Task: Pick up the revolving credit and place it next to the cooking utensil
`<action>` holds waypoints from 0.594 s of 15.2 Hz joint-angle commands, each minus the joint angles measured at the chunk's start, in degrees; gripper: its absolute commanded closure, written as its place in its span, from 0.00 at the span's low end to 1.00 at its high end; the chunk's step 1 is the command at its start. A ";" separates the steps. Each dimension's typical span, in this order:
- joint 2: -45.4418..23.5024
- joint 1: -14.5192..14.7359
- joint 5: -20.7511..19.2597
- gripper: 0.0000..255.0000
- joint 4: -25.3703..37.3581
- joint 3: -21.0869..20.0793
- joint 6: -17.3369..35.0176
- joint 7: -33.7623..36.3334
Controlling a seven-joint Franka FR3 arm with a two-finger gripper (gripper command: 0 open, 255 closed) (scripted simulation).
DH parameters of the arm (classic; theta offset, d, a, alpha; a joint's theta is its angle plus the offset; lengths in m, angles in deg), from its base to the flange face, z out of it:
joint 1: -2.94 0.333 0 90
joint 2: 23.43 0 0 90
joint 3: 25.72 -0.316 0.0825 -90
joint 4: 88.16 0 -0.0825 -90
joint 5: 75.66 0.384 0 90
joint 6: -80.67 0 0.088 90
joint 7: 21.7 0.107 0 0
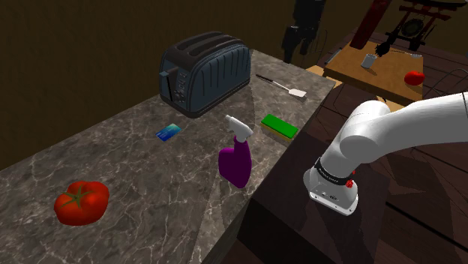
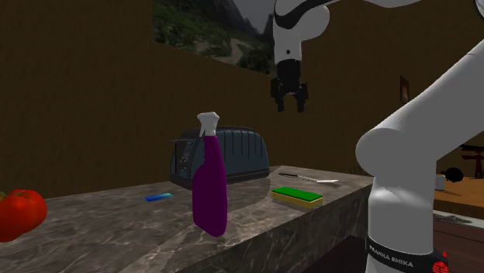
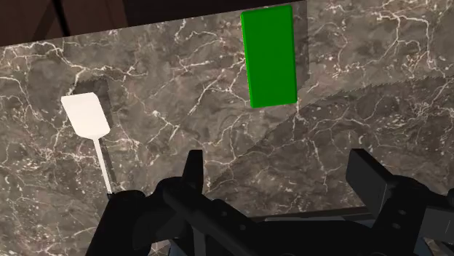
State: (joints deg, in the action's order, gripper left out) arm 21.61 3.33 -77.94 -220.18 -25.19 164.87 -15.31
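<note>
Gripper (image 2: 289, 102): released, fingers apart, nothing btwn them; hangs high over counter (image 1: 135, 180), pointing down, at end of white arm (image 1: 405, 131).
Credit card (image 1: 169, 133): blue, flat on counter, just in front of toaster (image 1: 204, 71), untouched.
Card vs gripper: well apart. In second exterior view, sits far below gripper and off to that view's left. In shoulder view, lies toward the left, w/ gripper up near the top over counter's far end.
Under gripper (wrist view): marble w/ spatula (image 3: 86, 115) and sponge (image 3: 269, 57) ahead of the fingers (image 3: 193, 171).
Spatula: white head, thin handle; lies flat at counter's far end, beyond sponge, on shoulder view's right of toaster. Handle runs back toward one finger in wrist view.
Sponge: green top, yellow layer underneath; flat, near counter edge, apart from spatula.
Spray bottle (image 1: 238, 154): purple body, white trigger head, upright; stands near counter edge btwn card and sponge, closer to camera than both in shoulder view.
Toaster: dark blue-grey, two slots, standing on counter.
Tomato (image 1: 81, 202): red w/ green stalk, at counter's near end, well apart from card.
Counter: dark grey marble, pale veins.
</note>
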 commanded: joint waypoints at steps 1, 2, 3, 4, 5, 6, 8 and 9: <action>0.00 0.00 0.00 0.00 0.00 0.00 0.00 0.00; 0.45 -0.24 1.08 0.00 -1.12 -1.62 0.79 3.14; 0.76 -0.50 2.19 0.00 -2.13 -3.28 1.63 6.25; 0.93 -0.74 3.32 0.00 -3.03 -4.96 2.51 9.36; 0.96 -0.98 4.44 0.00 -3.82 -6.67 3.43 12.46; 0.85 -1.22 5.56 0.00 -4.49 -8.39 4.39 15.56; 0.18 -1.72 7.72 0.00 -5.47 -11.88 6.44 21.74; -0.37 -2.01 8.75 0.00 -5.78 -13.65 7.53 24.82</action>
State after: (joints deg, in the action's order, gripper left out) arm 21.69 1.49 -70.57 -225.43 -36.72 171.17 5.68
